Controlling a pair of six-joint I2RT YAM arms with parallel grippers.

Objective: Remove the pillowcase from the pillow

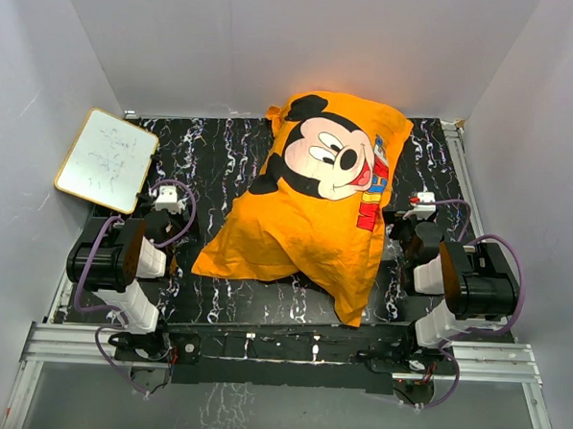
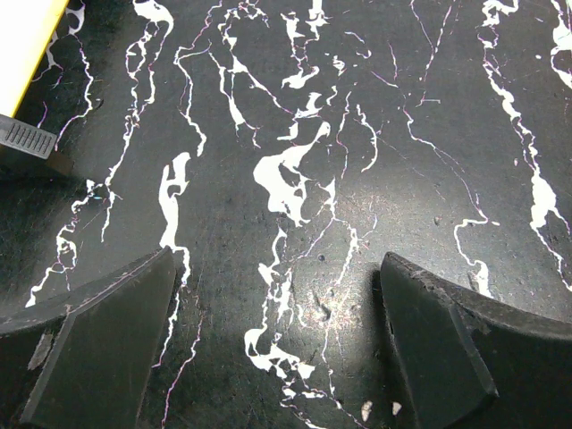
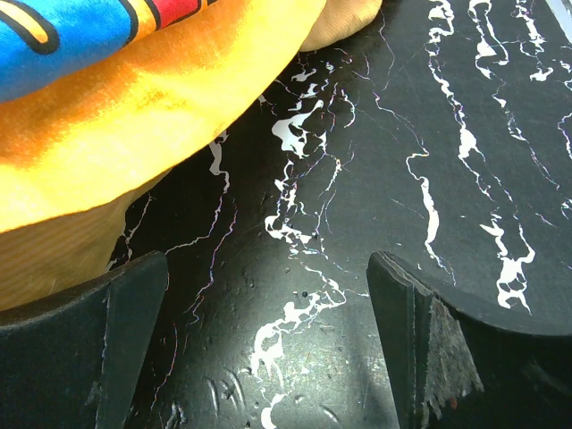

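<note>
The orange pillowcase (image 1: 315, 216) with the cartoon mouse face lies slantwise on the middle of the black marbled table (image 1: 212, 163). It covers the pillow, which is hidden inside it. Its right side fills the upper left of the right wrist view (image 3: 134, 116), with a pale tan patch (image 3: 344, 22) beyond it that I cannot identify. My left gripper (image 1: 176, 218) is open and empty over bare tabletop left of the case (image 2: 275, 268). My right gripper (image 1: 401, 230) is open and empty just right of the case, with the fabric close to its left finger (image 3: 266, 268).
A white whiteboard (image 1: 107, 159) with a yellow frame lies at the back left; its edge shows in the left wrist view (image 2: 22, 54). White walls enclose the table on three sides. A metal rail (image 1: 279, 353) runs along the near edge.
</note>
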